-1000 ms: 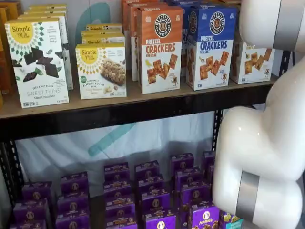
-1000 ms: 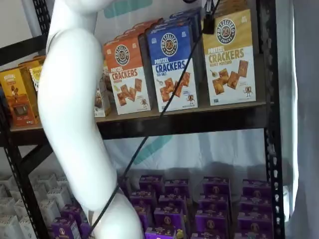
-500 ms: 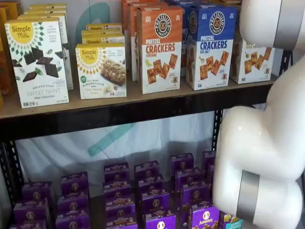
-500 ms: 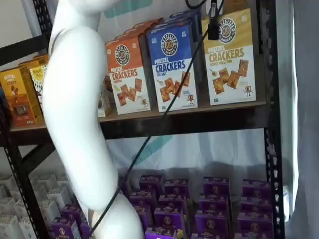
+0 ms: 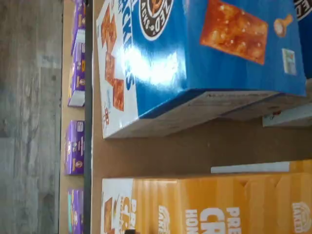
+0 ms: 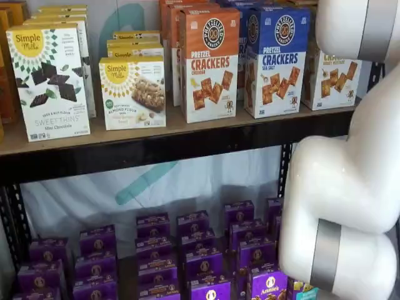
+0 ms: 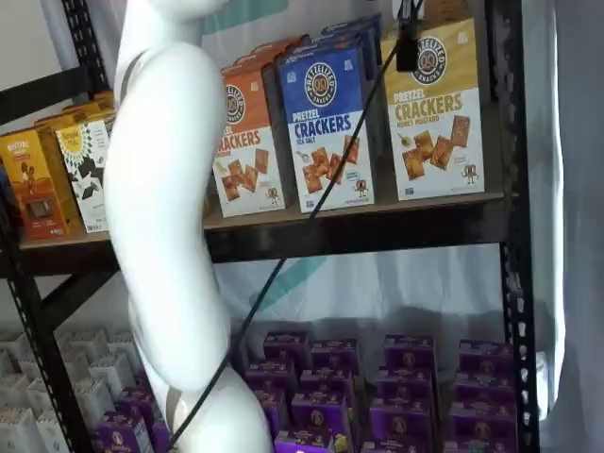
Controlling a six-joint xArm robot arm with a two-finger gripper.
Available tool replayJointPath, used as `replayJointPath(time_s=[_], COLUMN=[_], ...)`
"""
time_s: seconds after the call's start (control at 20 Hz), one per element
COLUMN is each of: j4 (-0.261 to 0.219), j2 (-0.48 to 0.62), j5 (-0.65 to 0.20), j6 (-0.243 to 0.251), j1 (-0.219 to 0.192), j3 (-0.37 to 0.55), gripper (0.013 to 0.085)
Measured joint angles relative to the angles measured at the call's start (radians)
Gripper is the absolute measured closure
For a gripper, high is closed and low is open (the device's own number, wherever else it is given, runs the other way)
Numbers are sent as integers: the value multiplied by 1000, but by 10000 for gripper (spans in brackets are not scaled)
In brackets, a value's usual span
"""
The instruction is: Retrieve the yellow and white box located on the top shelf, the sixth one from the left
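Observation:
The yellow and white box (image 7: 436, 113) stands upright at the right end of the top shelf (image 7: 377, 204), beside a blue-topped box (image 7: 330, 123). In a shelf view (image 6: 331, 76) the white arm hides its upper part. In the wrist view its yellow top (image 5: 219, 204) shows close up, with a strip of bare board between it and the blue box (image 5: 209, 44). My gripper (image 7: 407, 47) shows only as a black finger hanging from the view's top edge with a cable, in front of the yellow box's top band. No gap between fingers shows.
An orange-topped box (image 7: 243, 142) stands left of the blue one. Simple Mills boxes (image 6: 49, 81) fill the shelf's left part. Small purple boxes (image 6: 200, 250) cover the lower level. The white arm (image 6: 350, 187) is between camera and shelves. A black upright (image 7: 510, 189) stands right of the yellow box.
The arm has shifted a little right in one shelf view and barely moved in the other. The black finger has moved a little right and down across the yellow box's top band. The boxes have not moved.

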Motion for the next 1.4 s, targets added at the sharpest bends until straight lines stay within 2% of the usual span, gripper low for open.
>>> replayJointPath(time_s=[0.25,0.45,0.65,0.9,1.25,1.35,1.4], j4=[-65,-119,-152,-171,-168,-167,-167], j2=[-6,6,7,12,12,13,14], j5=[-13,11,15,29,32,34,35], j6=[2,12,19,26,29,29,29], j1=[31,55,72,83,85,84,83], j3=[6,-17,-16,-21,-22,-24,-25], gripper=[130,130,130,130,130,210,210])
